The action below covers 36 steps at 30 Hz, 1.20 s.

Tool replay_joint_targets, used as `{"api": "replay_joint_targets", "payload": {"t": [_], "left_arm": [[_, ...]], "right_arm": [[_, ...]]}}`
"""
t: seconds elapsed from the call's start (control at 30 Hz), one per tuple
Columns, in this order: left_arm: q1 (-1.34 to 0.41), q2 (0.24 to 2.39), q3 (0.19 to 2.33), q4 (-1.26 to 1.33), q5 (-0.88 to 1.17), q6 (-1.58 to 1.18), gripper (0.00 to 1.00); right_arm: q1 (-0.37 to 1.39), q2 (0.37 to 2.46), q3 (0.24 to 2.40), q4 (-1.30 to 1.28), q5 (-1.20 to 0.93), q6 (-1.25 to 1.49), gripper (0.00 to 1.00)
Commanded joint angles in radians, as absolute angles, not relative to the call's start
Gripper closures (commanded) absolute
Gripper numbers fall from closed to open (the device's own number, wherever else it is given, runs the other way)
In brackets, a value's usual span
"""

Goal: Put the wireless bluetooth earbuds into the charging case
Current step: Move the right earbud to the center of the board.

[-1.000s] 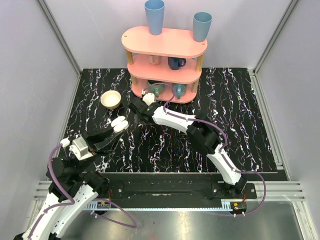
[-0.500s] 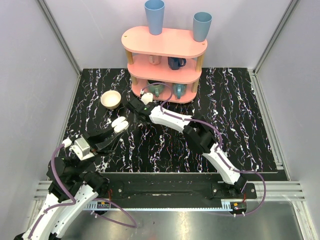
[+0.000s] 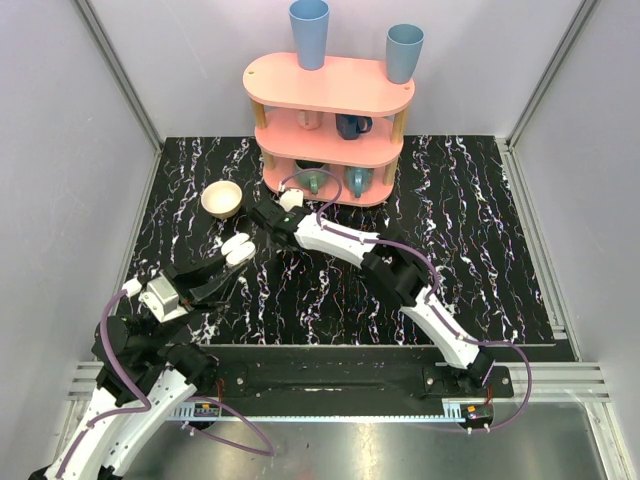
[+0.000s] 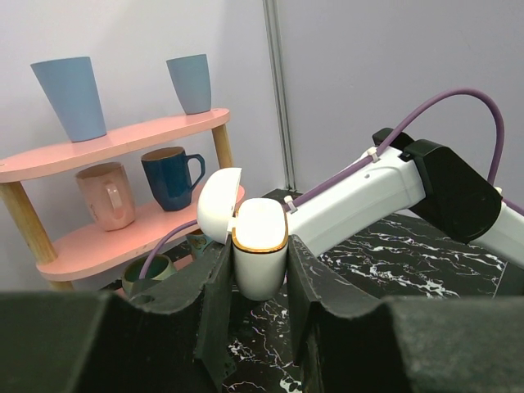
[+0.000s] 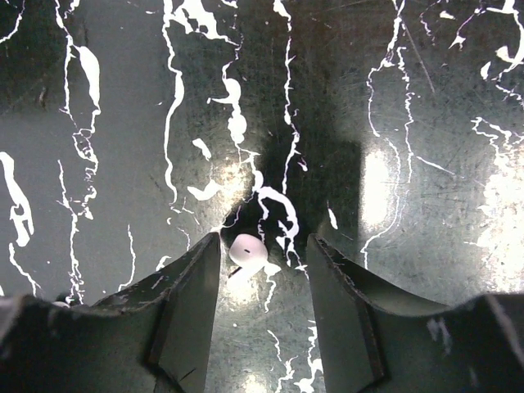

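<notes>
My left gripper is shut on the white charging case and holds it above the table. In the left wrist view the case stands upright between my fingers, its lid swung open to the left and a gold rim around its mouth. My right gripper points down at the table, open. In the right wrist view a small white earbud with a dark slit lies on the table between the open fingers, close to the left one. I see no other earbud.
A cream bowl sits left of my right gripper. A pink three-tier shelf stands at the back with blue cups on top and mugs on the lower tiers. The right arm crosses behind the case.
My right gripper has moved a little to the left and down towards the table. My left gripper still holds the case in about the same place.
</notes>
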<state>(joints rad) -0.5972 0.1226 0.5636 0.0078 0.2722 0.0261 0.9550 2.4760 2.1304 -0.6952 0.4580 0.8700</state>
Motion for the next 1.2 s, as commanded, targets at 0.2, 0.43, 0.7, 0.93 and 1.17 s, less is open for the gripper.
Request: {"api": "replay_joint_targets", "payload": {"t": [0.2,0.43,0.7,0.93,1.17], "left_arm": [[-0.594,0.089,0.574,0.029,0.227,0.034,1.0],[-0.594,0.089,0.577,0.025,0.233,0.031,1.0],[-0.594,0.078,0.577,0.018,0.226,0.028,1.0],[-0.594,0.089,0.577,0.026,0.23,0.026,1.0],[-0.595,0.092,0.575,0.031,0.232,0.02,1.0]], "right_arm": [[0.98,2.494,2.175,-0.718,0.477,0.897,0.51],[0.983,2.508,2.175,-0.722,0.472,0.899,0.57],[0.983,2.523,2.177,-0.726,0.48,0.882,0.58],[0.982,2.533,2.174,-0.726,0.468,0.873,0.62],[0.98,2.525,2.138,-0.715,0.471,0.786,0.71]]}}
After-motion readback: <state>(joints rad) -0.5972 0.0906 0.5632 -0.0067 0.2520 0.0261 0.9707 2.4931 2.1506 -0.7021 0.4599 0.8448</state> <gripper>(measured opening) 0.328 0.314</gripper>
